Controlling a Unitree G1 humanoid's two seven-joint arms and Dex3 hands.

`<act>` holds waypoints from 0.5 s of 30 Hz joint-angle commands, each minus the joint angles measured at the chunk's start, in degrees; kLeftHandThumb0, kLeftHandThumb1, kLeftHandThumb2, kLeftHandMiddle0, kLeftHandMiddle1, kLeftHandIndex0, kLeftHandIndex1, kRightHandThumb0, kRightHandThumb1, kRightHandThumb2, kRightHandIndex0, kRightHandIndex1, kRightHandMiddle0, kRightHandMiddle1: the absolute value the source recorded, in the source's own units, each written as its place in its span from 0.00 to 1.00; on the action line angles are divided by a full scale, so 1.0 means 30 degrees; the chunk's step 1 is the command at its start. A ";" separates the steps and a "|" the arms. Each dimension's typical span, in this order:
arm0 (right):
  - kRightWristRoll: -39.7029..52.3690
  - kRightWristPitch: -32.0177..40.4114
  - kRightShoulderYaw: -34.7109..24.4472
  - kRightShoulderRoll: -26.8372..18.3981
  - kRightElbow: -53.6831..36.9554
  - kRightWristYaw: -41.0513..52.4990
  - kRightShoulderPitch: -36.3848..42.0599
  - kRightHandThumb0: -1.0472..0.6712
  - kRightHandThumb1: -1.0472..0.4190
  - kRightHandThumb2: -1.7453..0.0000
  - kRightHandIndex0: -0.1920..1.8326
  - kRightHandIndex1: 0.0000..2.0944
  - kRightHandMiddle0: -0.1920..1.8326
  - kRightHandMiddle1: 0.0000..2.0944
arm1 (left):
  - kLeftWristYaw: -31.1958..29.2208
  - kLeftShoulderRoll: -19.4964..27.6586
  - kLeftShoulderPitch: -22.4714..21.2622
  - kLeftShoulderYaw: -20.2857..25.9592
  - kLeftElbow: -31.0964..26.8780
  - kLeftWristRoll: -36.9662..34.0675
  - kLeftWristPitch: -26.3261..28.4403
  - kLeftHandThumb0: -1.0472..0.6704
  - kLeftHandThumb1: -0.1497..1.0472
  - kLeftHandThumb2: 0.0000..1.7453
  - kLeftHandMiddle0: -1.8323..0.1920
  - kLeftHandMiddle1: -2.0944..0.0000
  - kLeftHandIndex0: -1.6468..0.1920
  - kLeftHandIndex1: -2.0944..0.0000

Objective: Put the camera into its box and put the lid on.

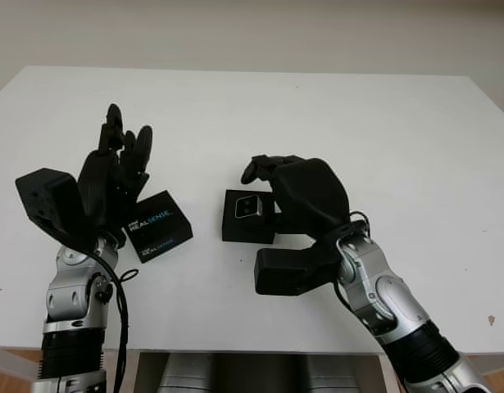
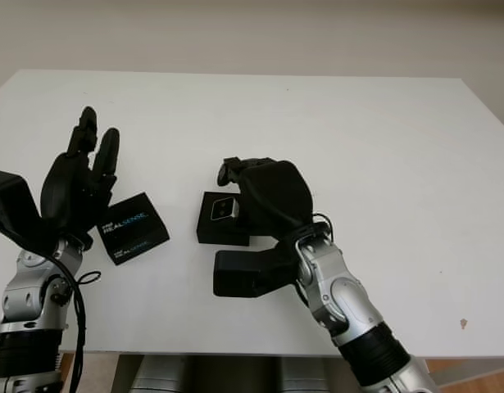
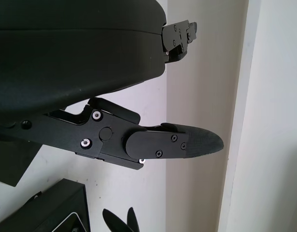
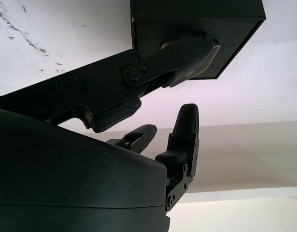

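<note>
One box point(image 1: 248, 216) sits open at mid-table with one camera point(image 1: 250, 207) inside it; one lid point(image 1: 157, 225), printed side up, lies apart to its left. The right hand point(image 1: 297, 192) covers the box's right side, a finger point(image 4: 189, 55) against the camera, gripping nothing that can be made out. The left hand point(image 1: 112, 168) is raised and open just beside the lid. Lidding probably comes next: grasp the lid by its edges, keep it level, and align corners before pressing down.

The white table point(image 1: 383, 123) carries the open black box point(image 1: 245, 218) and its lid point(image 1: 157, 226)
</note>
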 commanded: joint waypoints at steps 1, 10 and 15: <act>0.0079 0.0040 -0.0021 0.0140 0.0102 -0.0119 -0.0303 0.20 0.06 0.97 0.37 0.08 0.29 0.50 | -0.0002 0.0112 0.0070 0.0061 -0.0382 0.0006 -0.0008 0.24 1.00 0.20 1.00 1.00 1.00 1.00; -0.0103 0.0407 0.0109 0.0121 0.0157 0.0174 -0.0304 0.22 0.06 0.97 0.36 0.08 0.29 0.53 | 0.0032 0.0151 0.0048 0.0003 -0.0370 0.0167 -0.0109 0.24 1.00 0.20 1.00 1.00 1.00 1.00; -0.0479 0.0738 0.0283 -0.0015 0.0034 0.0671 -0.0302 0.21 0.06 0.97 0.36 0.08 0.29 0.55 | 0.0056 0.0147 0.0072 -0.0016 -0.0406 0.0214 -0.0131 0.23 1.00 0.20 1.00 1.00 1.00 1.00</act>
